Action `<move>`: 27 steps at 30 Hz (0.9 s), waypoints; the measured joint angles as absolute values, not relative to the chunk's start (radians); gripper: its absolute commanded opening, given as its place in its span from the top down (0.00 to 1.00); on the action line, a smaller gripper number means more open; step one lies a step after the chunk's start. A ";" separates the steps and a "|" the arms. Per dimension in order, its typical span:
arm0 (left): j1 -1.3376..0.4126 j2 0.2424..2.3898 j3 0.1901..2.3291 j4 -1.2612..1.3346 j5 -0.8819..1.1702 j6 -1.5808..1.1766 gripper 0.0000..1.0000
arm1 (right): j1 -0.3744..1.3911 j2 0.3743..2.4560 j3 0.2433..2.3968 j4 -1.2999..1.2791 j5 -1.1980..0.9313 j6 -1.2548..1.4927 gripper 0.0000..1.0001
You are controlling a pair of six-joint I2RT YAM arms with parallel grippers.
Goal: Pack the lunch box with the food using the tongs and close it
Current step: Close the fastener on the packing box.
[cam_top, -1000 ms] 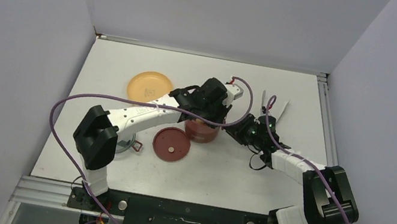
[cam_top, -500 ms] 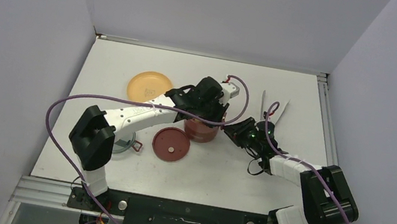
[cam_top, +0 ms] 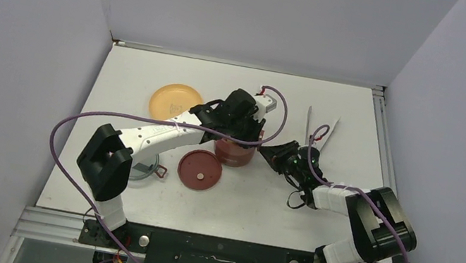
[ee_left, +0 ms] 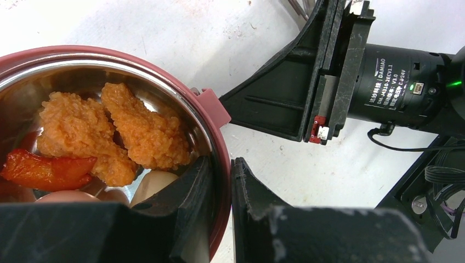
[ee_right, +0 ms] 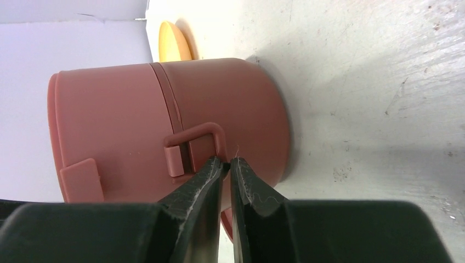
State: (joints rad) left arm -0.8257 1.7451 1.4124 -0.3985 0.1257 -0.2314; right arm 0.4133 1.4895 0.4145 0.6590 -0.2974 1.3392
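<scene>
Maroon round steel-lined lunch box (cam_top: 235, 153) stands mid-table, two tiers stacked, top open. From 8 o'clock the left arm (cam_top: 165, 133) stretches in, wrist bent down; left gripper (ee_left: 221, 163) clamps the rim, one finger inside, one outside. From 4 o'clock the right arm (cam_top: 338, 192) lies low, elbow folded; right gripper (ee_right: 228, 161) closed, tips against the box's small loop handle (ee_right: 197, 134), pinch unclear. Its black motor housing (ee_left: 395, 82) reads "DAMIAO", "DM-J4310-2EC". Inside, food: orange breaded pieces (ee_left: 109, 131), red strip (ee_left: 46, 170), whitish egg-like pieces (ee_left: 159, 183). Thin silver metal tongs (cam_top: 320, 128) at 2 o'clock of box, maroon disc lid (cam_top: 201, 169) at 8.
</scene>
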 measured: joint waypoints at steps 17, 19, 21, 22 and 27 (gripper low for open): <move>-0.803 1.737 1.390 -0.369 0.163 -0.255 1.00 | 0.451 1.536 0.370 0.794 -0.231 1.509 0.95; -0.802 1.737 1.390 -0.369 0.167 -0.256 1.00 | 0.454 1.536 0.367 0.797 -0.223 1.525 0.95; -0.801 1.736 1.385 -0.362 0.170 -0.259 1.00 | 0.458 1.536 0.359 0.811 -0.212 1.544 0.95; -0.801 1.735 1.383 -0.361 0.171 -0.260 1.00 | 0.461 1.539 0.355 0.821 -0.206 1.556 0.95; -0.796 1.732 1.374 -0.345 0.180 -0.272 1.00 | 0.471 1.559 0.348 0.855 -0.188 1.599 0.95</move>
